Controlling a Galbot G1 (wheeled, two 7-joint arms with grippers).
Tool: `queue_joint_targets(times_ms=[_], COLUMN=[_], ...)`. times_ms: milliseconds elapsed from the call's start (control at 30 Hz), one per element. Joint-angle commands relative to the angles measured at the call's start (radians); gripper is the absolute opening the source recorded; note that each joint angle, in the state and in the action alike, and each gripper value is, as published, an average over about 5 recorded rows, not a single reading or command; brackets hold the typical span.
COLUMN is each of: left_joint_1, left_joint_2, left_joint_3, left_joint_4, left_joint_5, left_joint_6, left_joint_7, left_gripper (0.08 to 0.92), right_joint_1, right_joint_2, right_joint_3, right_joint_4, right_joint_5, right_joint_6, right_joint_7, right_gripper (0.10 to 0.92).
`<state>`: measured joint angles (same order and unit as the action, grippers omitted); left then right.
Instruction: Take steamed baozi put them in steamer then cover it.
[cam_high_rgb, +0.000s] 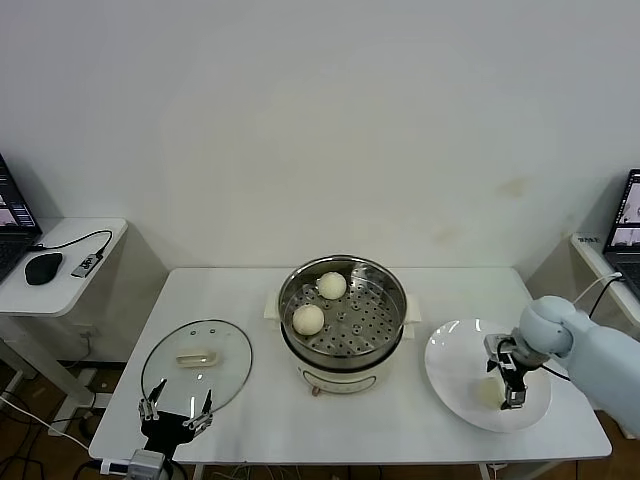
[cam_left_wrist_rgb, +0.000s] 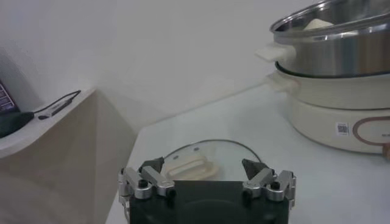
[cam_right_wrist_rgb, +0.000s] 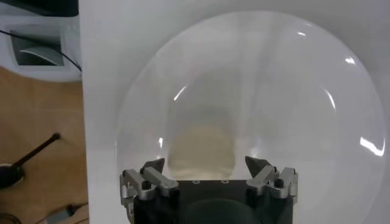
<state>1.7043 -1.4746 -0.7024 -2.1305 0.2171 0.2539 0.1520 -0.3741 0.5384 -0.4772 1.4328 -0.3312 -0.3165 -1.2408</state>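
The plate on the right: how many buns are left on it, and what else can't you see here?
- Buns on the plate: head view, the right hand covers one pale bun; any other is hidden.
- Steamer inside: left wrist view, its wall blocks it.
- Lid: the left hand covers its near edge.

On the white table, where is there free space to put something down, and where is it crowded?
Bare tabletop lies behind the glass lid, left of the steamer, and behind the plate at the right rear corner. It is crowded over the plate, where the open right gripper hangs above a bun, and at the near left edge beside the left gripper.
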Motion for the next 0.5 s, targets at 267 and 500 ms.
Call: queue_joint_targets(times_ms=[267,500], left_joint_1=[-0.009,-0.008], left_joint_2=[0.000,0.000], left_joint_3=[0.005,0.006], left_joint_4=[0.012,0.013], left_joint_5=[0.003,0.003], left_joint_6=[0.002,0.002], left_joint_7=[0.002,0.002], left_gripper=[0.823,0.823], right_joint_1=[-0.016,-0.022], right_joint_2=[0.004,0.007], right_joint_3=[0.009,0.016], right_joint_4=[-0.011,-0.011], right_joint_5=[-0.006,0.001], right_joint_6=[-0.001,-0.001], right_joint_7=[0.014,0.017], right_gripper=[0.823,0.742])
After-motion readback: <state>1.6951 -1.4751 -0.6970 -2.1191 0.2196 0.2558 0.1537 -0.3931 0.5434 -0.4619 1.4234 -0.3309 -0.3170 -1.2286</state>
